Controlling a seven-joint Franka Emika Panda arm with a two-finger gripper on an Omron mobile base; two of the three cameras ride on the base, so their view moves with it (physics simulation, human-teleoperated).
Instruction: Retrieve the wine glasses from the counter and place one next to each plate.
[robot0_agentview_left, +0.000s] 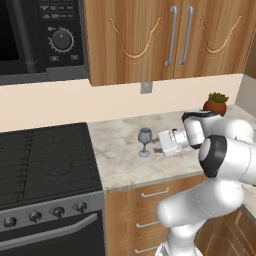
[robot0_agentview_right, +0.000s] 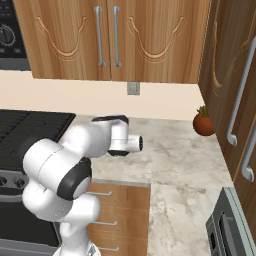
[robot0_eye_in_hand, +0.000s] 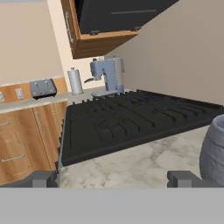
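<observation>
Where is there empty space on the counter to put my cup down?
Bare marble lies on the counter between the stove and the wine glass, and along the front edge. It is crowded around the glass, where the open gripper hovers, and by the potted plant.

Marble counter (robot0_agentview_left: 120, 165), wine glass (robot0_agentview_left: 144, 142), potted plant (robot0_agentview_left: 215, 104)

Black stove (robot0_agentview_left: 47, 160), potted plant (robot0_agentview_left: 215, 104), perhaps coffee machine (robot0_eye_in_hand: 106, 77)

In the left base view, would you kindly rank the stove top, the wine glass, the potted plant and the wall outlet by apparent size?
Largest to smallest, as they look:
1. Stove top, by far.
2. Potted plant and wine glass: too similar to separate, and the plant stands farther back, partly hidden by the arm.
3. Wall outlet, smallest.
</observation>
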